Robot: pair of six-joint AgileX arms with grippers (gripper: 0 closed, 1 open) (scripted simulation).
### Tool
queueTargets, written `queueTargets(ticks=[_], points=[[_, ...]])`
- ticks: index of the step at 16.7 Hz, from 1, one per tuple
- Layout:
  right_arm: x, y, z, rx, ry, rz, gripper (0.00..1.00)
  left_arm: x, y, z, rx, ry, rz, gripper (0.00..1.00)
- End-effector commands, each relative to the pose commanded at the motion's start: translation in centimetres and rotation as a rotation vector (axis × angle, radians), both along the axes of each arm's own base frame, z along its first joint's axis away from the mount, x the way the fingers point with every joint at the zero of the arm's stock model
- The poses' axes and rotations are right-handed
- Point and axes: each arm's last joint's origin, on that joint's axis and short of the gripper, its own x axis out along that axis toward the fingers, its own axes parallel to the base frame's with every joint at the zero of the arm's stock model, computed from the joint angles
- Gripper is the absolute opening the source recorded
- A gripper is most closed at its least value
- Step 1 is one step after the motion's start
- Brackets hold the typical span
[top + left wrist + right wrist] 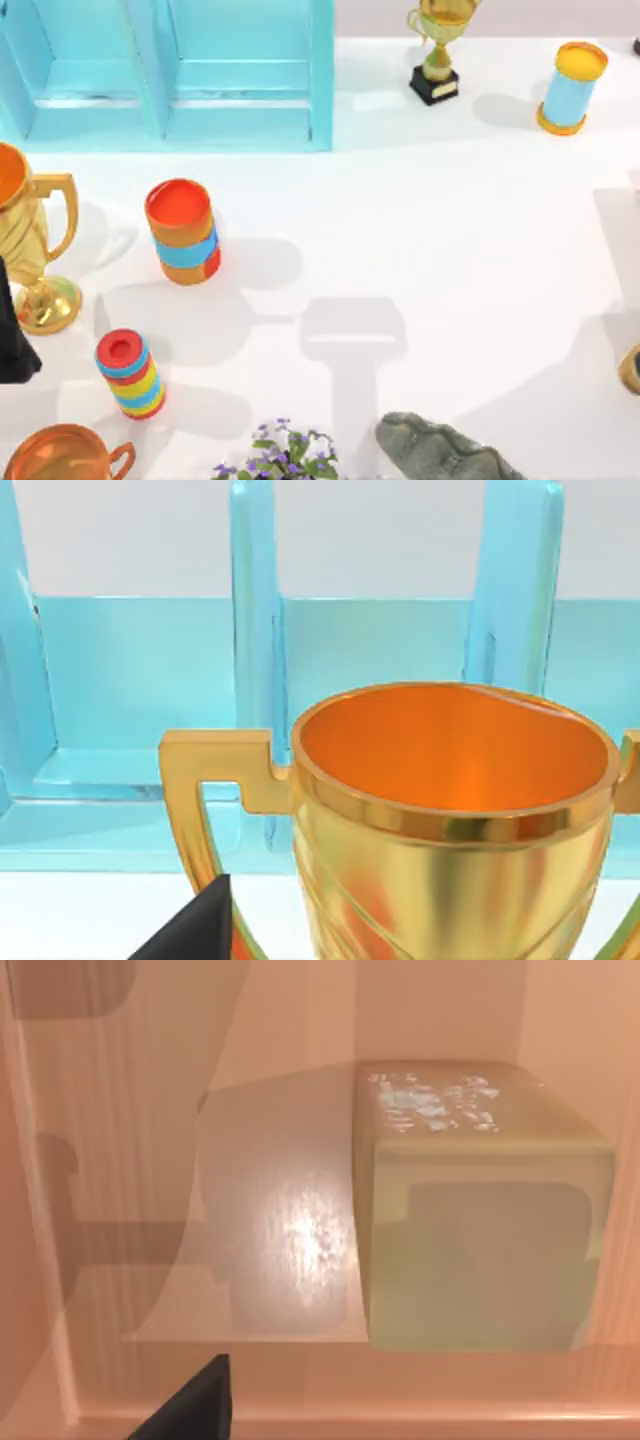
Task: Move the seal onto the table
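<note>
In the right wrist view a pale tan rectangular block point(480, 1210), which looks like the seal, stands on a glossy shelf-like floor inside a walled recess, all under a pinkish tint. A dark corner of my right gripper point(190, 1405) shows a short way in front of the block, apart from it. The white table point(450, 220) spreads across the top view. My left gripper point(15, 345) is a black shape at the table's left edge, beside a big gold trophy point(30, 240). Its dark corner point(190, 930) shows just in front of that trophy point(450, 820).
A light-blue cabinet point(170, 70) stands at the back left. On the table are an orange cylinder with a blue band point(182, 232), a striped cylinder point(130, 373), a blue cylinder point(570, 88), a small trophy point(437, 50), a copper cup point(62, 455), a plant point(280, 450) and a grey-green rock point(440, 450).
</note>
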Motion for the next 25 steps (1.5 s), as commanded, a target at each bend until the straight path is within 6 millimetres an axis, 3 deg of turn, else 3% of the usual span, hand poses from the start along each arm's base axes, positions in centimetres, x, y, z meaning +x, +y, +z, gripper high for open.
queueTargets(ticks=[4, 13, 18, 25], points=[[0.1, 0.0, -1.1, 0.001, 0.003, 0.0, 1.0, 0.0, 0.0, 0.0, 0.0, 0.0, 0.0, 1.0], [0.1, 0.0, -9.5, -0.001, -0.001, 0.0, 1.0, 0.0, 0.0, 0.0, 0.0, 0.0, 0.0, 1.0], [0.0, 0.0, -10.0, 0.0, 0.0, 0.0, 1.0, 0.0, 0.0, 0.0, 0.0, 0.0, 0.0, 1.0], [0.0, 0.0, -10.0, 0.0, 0.0, 0.0, 0.47, 0.0, 0.0, 0.0, 0.0, 0.0, 0.0, 1.0]])
